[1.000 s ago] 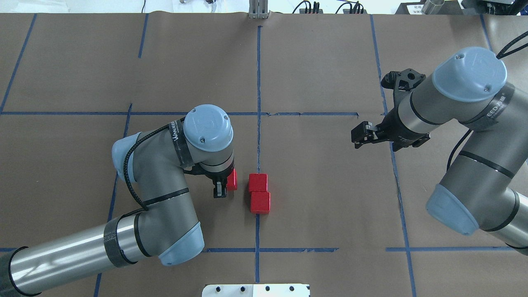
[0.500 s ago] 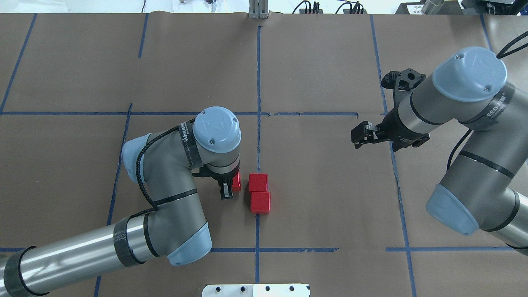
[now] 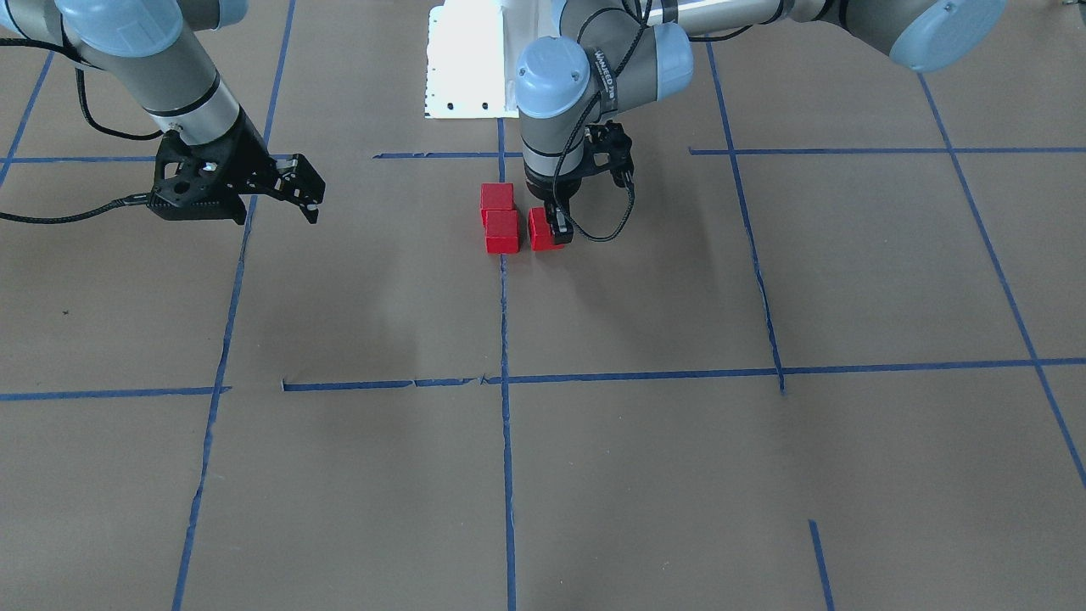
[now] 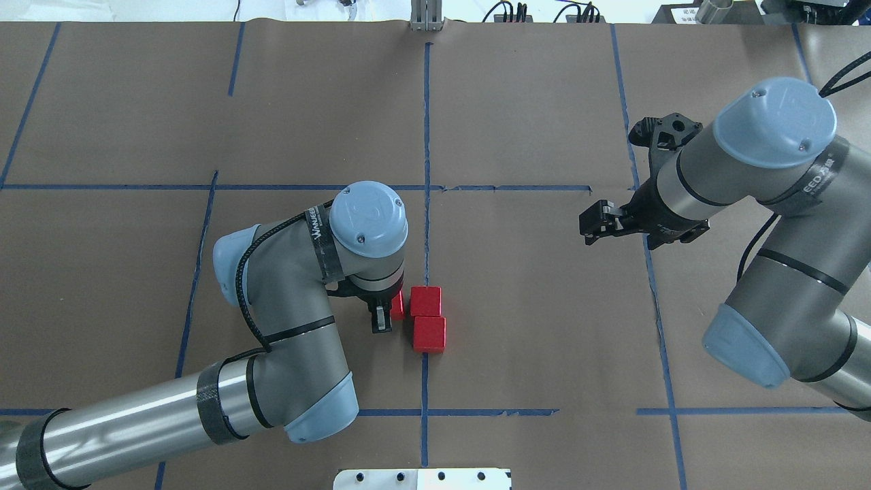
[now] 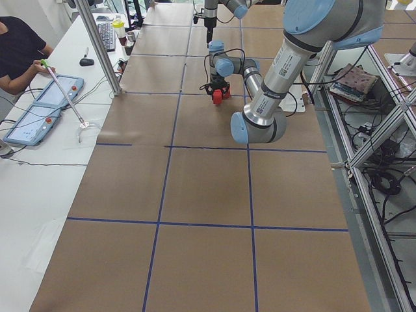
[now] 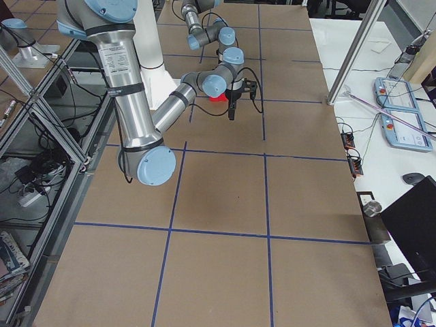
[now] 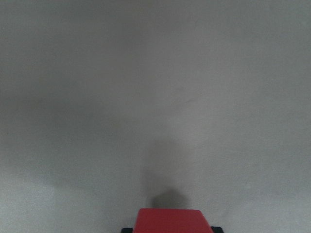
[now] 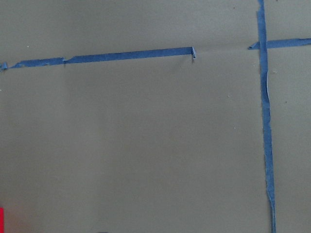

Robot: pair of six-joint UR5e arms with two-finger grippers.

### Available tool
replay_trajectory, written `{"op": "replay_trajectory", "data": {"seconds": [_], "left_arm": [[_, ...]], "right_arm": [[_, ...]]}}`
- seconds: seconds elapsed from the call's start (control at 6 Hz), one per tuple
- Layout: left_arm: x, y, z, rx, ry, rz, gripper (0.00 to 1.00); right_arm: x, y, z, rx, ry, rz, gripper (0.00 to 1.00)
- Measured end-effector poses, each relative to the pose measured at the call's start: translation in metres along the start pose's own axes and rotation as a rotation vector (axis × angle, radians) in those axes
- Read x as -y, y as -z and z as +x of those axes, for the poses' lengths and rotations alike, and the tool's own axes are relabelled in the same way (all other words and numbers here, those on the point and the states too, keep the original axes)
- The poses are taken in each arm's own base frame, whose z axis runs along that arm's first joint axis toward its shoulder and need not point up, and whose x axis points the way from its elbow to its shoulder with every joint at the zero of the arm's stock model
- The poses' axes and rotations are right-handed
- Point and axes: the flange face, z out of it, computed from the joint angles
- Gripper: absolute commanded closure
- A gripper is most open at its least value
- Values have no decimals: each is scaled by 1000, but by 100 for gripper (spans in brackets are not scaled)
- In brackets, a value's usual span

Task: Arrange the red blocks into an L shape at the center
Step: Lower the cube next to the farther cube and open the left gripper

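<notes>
Beside red blocks [image 3: 501,232], left claw [image 3: 550,229] gripping third block [image 3: 540,227]

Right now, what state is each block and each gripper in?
Near red block: lying flat, ungripped.
Far red block: lying flat, ungripped, pressed against the near red block.
Third red block: gripped, beside the far red block with a narrow gap; cannot tell if it is set down.
Left gripper: shut on the third red block.
Right gripper: open, empty, well away from the blocks.
</notes>
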Motion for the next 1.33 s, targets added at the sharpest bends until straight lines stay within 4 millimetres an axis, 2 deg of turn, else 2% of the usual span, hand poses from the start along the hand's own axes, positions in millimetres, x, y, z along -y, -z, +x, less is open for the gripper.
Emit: {"op": "replay_trajectory", "data": {"seconds": [1.33], "left_arm": [[-9, -6, 0, 5, -20, 0, 99]], "right_arm": [[0, 1, 1, 1, -1, 1, 0]]}}
